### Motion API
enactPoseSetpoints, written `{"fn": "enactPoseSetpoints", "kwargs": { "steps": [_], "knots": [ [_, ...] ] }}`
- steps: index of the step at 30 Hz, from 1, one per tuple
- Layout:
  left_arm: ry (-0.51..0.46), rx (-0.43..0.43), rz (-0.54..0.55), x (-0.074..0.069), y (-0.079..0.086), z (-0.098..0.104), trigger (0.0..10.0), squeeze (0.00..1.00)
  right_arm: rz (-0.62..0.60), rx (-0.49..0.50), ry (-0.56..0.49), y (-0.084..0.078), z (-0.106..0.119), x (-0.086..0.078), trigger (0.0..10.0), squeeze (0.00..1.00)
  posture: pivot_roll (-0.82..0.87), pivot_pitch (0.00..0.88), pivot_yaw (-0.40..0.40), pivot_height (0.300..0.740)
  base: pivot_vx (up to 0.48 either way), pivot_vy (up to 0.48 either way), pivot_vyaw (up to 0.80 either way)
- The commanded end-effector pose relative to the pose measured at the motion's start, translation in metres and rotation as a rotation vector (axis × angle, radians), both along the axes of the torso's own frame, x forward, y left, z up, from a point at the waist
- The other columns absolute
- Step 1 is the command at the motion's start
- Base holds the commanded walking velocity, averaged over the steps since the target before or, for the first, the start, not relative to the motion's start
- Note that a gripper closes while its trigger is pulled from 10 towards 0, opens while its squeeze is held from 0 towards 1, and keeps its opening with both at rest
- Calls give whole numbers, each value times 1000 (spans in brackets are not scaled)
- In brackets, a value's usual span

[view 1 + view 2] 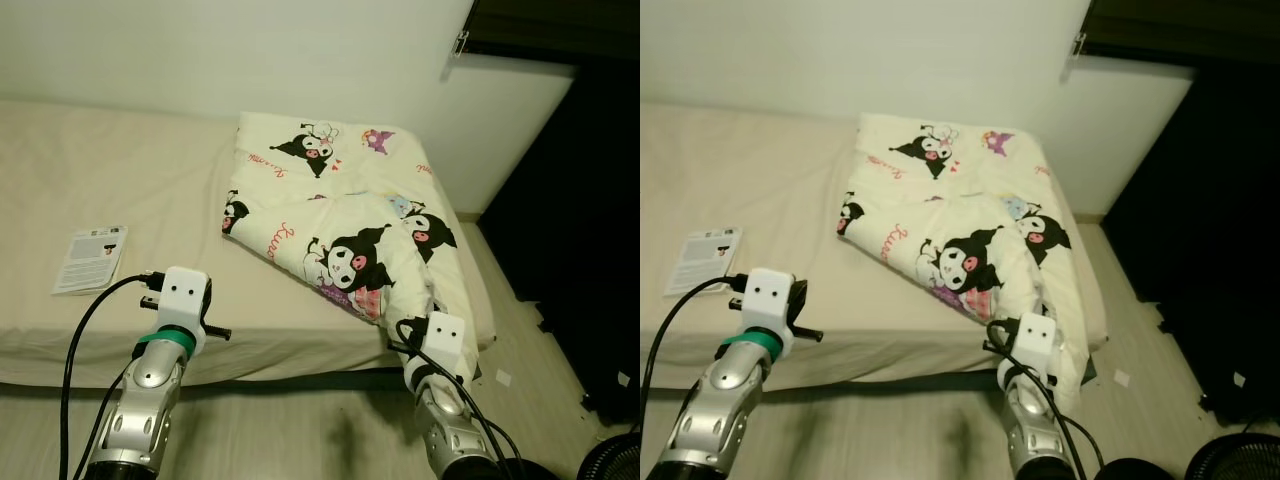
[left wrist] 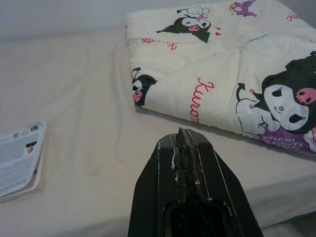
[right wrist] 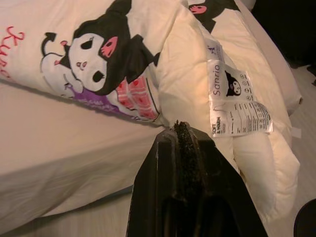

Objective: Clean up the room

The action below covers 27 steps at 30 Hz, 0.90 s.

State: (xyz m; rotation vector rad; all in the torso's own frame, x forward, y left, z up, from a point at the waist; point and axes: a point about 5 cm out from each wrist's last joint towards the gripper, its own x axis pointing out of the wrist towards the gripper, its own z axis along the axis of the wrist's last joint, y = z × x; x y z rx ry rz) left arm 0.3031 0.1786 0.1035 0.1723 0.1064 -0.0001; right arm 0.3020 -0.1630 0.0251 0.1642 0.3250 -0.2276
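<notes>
A low bed (image 1: 120,170) with a beige sheet is shown against a pale wall (image 1: 250,50), over a light wood-look floor (image 1: 300,430); a dark doorway or cabinet (image 1: 590,200) is seen beyond the right gripper's side. A folded cream comforter (image 1: 340,210), printed with black-and-white cartoon characters, is spread across the bed's far corner ahead of both grippers, its lower edge draped over the mattress side. Red script reading "Kuromi" is partly made out on the fabric, and a white care tag (image 3: 232,101) marked "Sanrio" is seen just ahead of the right gripper (image 3: 183,129). A printed booklet (image 1: 90,258) is laid flat on the sheet, ahead of and outward from the left gripper (image 2: 182,136). Both grippers are held with fingers pressed together, empty, near the bed's front edge; the comforter is touched by neither.
</notes>
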Motion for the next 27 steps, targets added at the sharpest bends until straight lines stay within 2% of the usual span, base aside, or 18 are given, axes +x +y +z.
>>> {"fn": "enactPoseSetpoints", "kwargs": {
  "steps": [1,21,25,27],
  "knots": [
    [26,-7,-1,-3,-1,-5,10000,0,-27,8,15,-4,-5,-4,10000,0,154,0,-34,740,368,0,0],
    [27,-4,-12,-1,-1,-4,10000,0,-28,-9,25,-5,-6,-5,10000,0,155,0,-28,740,376,0,0],
    [25,-4,-11,-1,-1,-4,10000,0,-22,-15,30,-4,-7,-5,10000,0,155,0,-28,740,373,0,666],
    [24,-4,-12,0,-1,-3,10000,0,-35,19,27,-3,-7,-5,10000,0,156,0,-29,740,373,0,400]
  ]
}}
